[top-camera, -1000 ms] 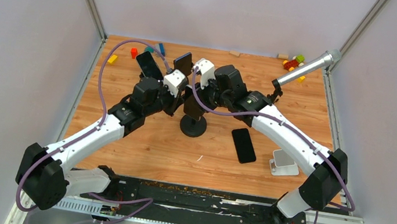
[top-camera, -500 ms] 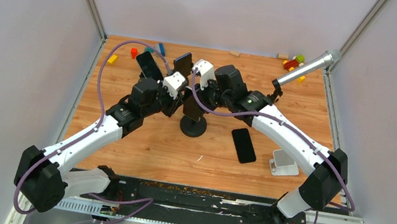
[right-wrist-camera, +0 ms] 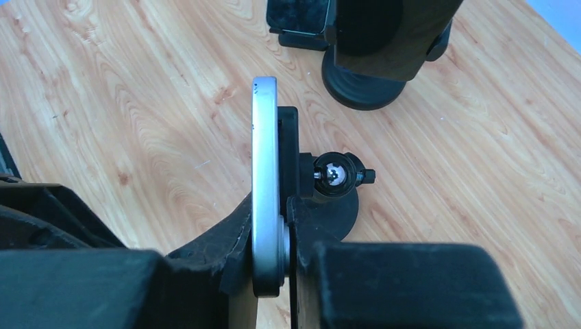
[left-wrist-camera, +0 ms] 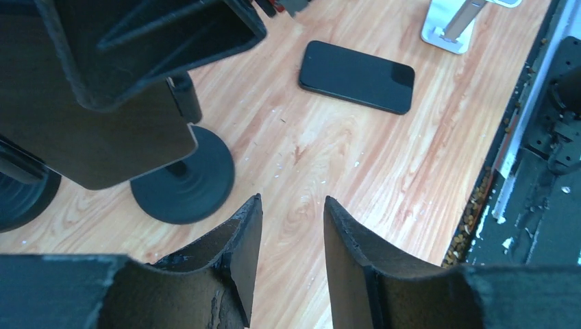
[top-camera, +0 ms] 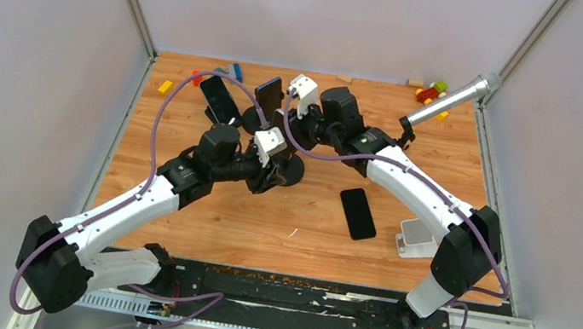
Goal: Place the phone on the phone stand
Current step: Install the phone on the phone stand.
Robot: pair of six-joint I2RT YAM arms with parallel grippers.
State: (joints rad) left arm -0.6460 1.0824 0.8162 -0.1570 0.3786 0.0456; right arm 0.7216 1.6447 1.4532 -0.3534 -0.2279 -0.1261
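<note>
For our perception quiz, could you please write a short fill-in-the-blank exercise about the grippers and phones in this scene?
1. The right gripper is shut on a phone whose edge is ___.
2. The left gripper is ___, with nothing between its fingers.
3. The black phone lies ___ on the wooden table.

Missing words: silver; open; flat.

Bare table (top-camera: 262, 229) runs open along the near centre, between the two arms. Far centre is crowded: black phone stands (top-camera: 220, 98), the right gripper (right-wrist-camera: 268, 205) clamped on a silver-edged phone (right-wrist-camera: 264, 137), and the left gripper (left-wrist-camera: 291, 205), jaws apart. On the right, a flat black phone (top-camera: 358, 213) and a white stand (top-camera: 417, 238) obstruct.
</note>
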